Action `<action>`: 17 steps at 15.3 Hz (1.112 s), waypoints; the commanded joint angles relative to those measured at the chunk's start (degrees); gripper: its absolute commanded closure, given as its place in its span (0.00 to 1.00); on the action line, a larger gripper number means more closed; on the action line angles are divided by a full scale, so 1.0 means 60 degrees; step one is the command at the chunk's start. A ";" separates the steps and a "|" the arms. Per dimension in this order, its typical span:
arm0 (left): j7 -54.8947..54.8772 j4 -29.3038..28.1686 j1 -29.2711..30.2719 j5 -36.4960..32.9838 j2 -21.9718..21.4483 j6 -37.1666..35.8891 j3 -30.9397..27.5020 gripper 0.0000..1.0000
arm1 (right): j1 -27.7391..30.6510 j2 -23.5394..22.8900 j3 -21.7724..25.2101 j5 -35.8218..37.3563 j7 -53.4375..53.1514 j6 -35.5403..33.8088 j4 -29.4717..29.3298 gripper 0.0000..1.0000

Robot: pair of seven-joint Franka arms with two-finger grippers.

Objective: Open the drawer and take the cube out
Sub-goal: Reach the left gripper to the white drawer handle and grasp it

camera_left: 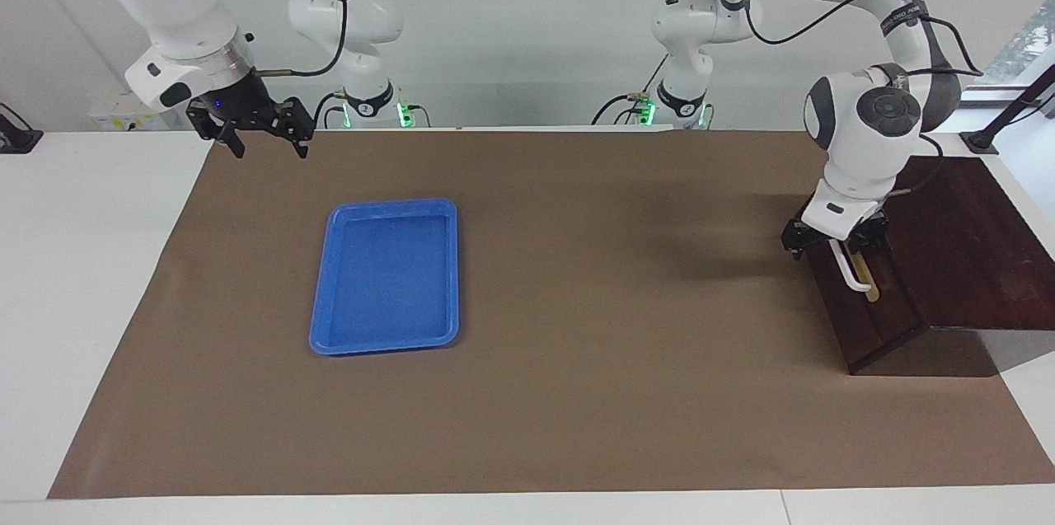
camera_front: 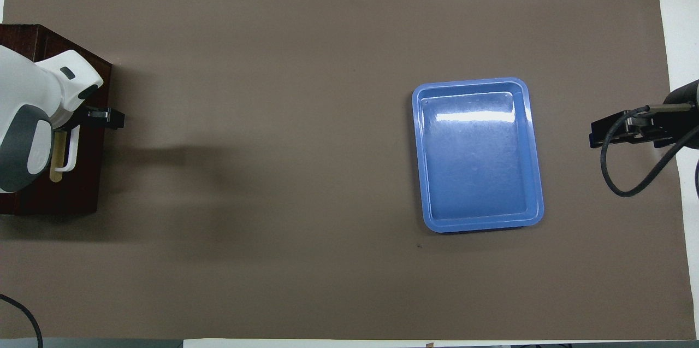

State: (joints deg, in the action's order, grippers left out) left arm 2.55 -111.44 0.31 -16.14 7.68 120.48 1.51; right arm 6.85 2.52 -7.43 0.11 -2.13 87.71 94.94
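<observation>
The drawer (camera_left: 867,319) is a dark brown front, pushed in flush with its dark wooden box (camera_left: 964,253) at the left arm's end of the table. A white bar handle (camera_left: 854,275) runs along a tan strip on it. My left gripper (camera_left: 834,245) is down at the end of the handle nearer the robots. It is open, one finger on each side of the bar. In the overhead view the left gripper (camera_front: 82,120) is mostly under its own wrist, above the handle (camera_front: 71,152). The cube is hidden. My right gripper (camera_left: 270,147) waits open above the mat's edge.
A blue tray (camera_left: 387,348) with nothing in it lies on the brown mat toward the right arm's end, its rim (camera_front: 480,225) well apart from the right gripper (camera_front: 622,129). White tabletop surrounds the mat.
</observation>
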 commanded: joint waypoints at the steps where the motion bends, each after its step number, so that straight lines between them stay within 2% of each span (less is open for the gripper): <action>1: 0.0146 -0.0366 0.0050 -0.0239 -0.0064 0.0458 0.0027 0.00 | 0.0015 0.0137 -0.0007 -0.0209 -0.0055 0.0030 0.0113 0.00; 9: 0.0087 -0.0674 -0.0198 -0.0239 -0.0182 0.0487 0.0100 0.00 | 0.0015 0.0137 -0.0007 -0.0209 -0.0055 0.0030 0.0128 0.00; 17: 0.0146 -0.0718 -0.1414 -0.0181 -0.0211 0.0414 0.0130 0.00 | 0.0015 0.0137 -0.0007 -0.0209 -0.0055 0.0030 0.0128 0.00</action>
State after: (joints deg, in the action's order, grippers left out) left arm 2.71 -113.81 -6.34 -16.66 7.69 121.80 2.49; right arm 6.85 2.52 -7.44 0.11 -2.13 87.71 94.94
